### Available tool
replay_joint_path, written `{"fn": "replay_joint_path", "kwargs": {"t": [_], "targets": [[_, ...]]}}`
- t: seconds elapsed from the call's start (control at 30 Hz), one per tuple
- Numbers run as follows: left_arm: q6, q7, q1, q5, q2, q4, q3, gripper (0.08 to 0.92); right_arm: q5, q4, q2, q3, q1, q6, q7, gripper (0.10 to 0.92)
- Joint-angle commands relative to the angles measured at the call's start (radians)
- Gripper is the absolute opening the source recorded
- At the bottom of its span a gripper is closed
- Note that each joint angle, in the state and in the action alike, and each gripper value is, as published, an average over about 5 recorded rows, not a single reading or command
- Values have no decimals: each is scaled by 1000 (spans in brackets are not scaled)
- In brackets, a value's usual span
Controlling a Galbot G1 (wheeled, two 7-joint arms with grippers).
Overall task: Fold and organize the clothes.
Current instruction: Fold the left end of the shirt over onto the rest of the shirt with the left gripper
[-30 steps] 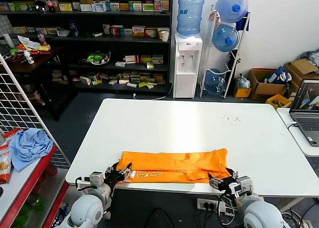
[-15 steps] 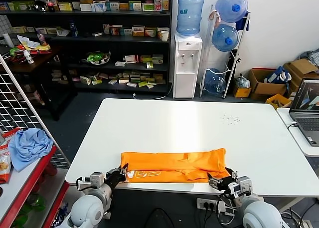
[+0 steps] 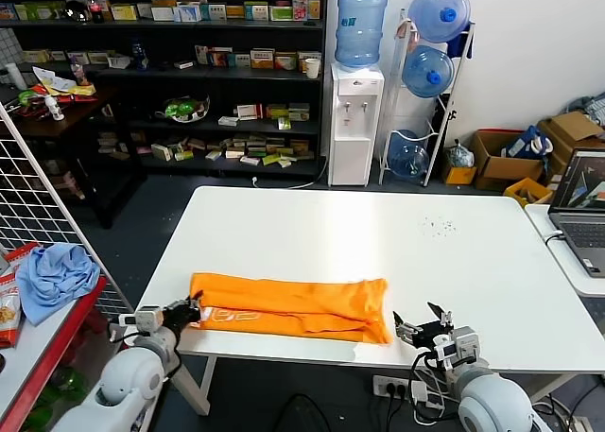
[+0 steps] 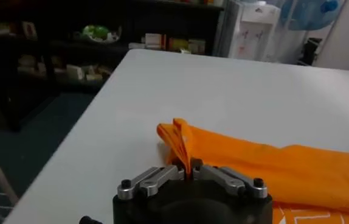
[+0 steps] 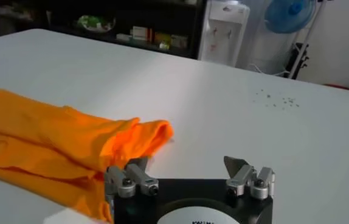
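Observation:
The orange T-shirt point(image 3: 293, 306) lies folded into a long band along the near edge of the white table point(image 3: 359, 233), white lettering showing near its left end. My left gripper point(image 3: 186, 311) is shut on the shirt's left end; in the left wrist view the fabric point(image 4: 266, 167) is pinched between its fingers point(image 4: 190, 171). My right gripper point(image 3: 423, 324) is open and empty, just right of the shirt's right end, which shows in the right wrist view point(image 5: 71, 143) beside my gripper point(image 5: 186, 167).
A light blue cloth point(image 3: 55, 276) lies on a red rack at the left. A laptop point(image 3: 581, 210) sits on a side table at the right. Shelves and a water dispenser point(image 3: 355, 120) stand behind the table.
My left gripper has pulled the shirt to the left along the near edge. My right gripper is still open and now stands apart from the right end.

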Motion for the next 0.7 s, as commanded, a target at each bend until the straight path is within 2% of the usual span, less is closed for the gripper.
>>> {"fn": "replay_joint_path", "kwargs": {"t": [0.03, 0.27, 0.47, 0.7], "targets": [[-1, -27, -32, -8, 152, 48, -100, 126, -30, -11, 8, 1, 9, 30, 3, 823], [20, -63, -16, -6, 140, -118, -64, 126, -59, -22, 17, 4, 7, 44, 2, 823], [35, -103, 0, -26, 37, -267, 57, 126, -92, -38, 35, 13, 1, 56, 5, 823], [53, -147, -47, -49, -62, -310, 221, 126, -113, -56, 65, 20, -8, 57, 2, 823]]}}
